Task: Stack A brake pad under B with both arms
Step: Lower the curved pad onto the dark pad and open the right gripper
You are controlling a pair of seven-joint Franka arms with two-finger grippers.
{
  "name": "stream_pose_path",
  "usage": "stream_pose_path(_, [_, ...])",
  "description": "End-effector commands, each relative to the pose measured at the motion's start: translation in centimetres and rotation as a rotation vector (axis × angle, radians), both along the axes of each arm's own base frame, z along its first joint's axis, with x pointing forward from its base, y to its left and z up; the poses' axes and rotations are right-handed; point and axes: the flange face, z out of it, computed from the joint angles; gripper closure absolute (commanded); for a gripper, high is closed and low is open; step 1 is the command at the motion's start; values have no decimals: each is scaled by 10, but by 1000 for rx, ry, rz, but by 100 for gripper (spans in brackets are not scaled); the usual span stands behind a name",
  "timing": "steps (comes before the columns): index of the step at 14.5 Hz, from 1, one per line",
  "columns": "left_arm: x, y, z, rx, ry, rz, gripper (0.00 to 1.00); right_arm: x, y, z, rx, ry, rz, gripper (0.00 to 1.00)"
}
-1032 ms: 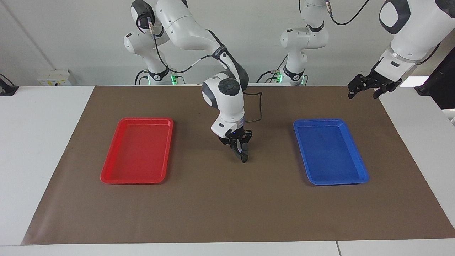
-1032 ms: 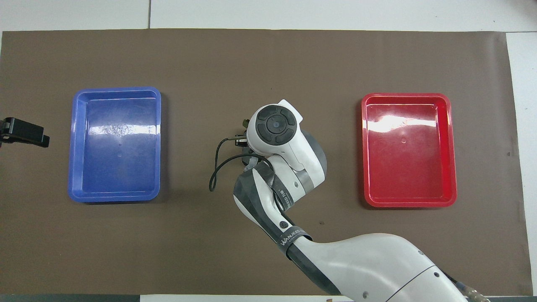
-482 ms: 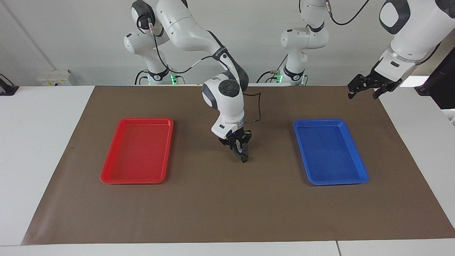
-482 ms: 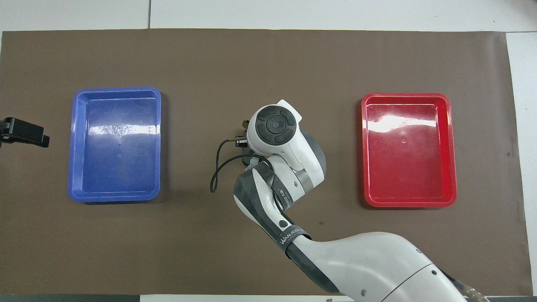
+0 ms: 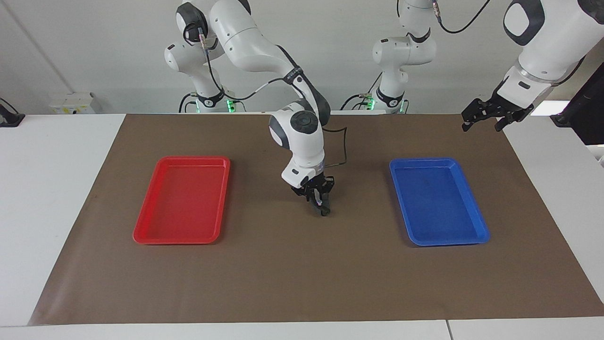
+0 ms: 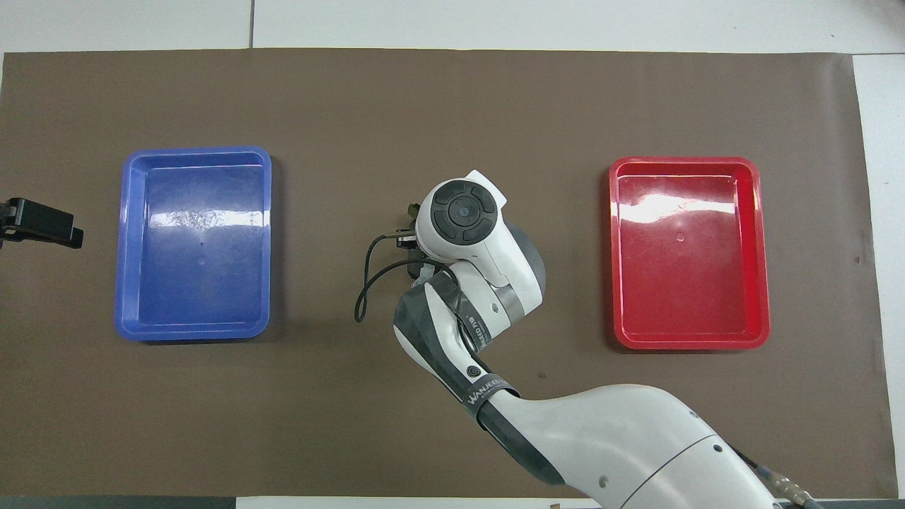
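No pad, no B in sight; both trays point(image 5: 181, 200) bare. Right gripper point(image 5: 322, 211) shut low over mat between trays, grip contents unclear. Left gripper point(image 5: 488, 115) open, empty, waiting at mat edge. Stack not visible.

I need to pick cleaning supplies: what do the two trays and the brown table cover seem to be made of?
The red tray and blue tray look like glossy moulded plastic: bright glare streaks, rounded rims. The brown cover looks like matte paper or thin mat, flat with no glare; which one is unclear.
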Motion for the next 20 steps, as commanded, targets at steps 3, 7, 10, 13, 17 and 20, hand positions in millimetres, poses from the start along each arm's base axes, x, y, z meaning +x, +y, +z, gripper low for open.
stream_pose_path(3, [-10,2,2,18,-9,11,0,3,5,5,46,-23,0,100])
stream_pose_path(7, [-9,2,1,18,-9,11,0,-1,11,4,63,-29,4,100])
stream_pose_path(10, [-9,2,0,18,-6,11,0,-1,10,2,63,-31,3,100])
stream_pose_path(13, [-9,2,1,18,-8,11,0,-5,8,-11,70,-49,-2,90])
stream_pose_path(17, [-9,2,1,18,-9,11,0,0,4,-9,75,-55,-11,90])
stream_pose_path(20, [-9,2,1,18,-8,11,0,-1,3,-10,75,-54,-12,73])
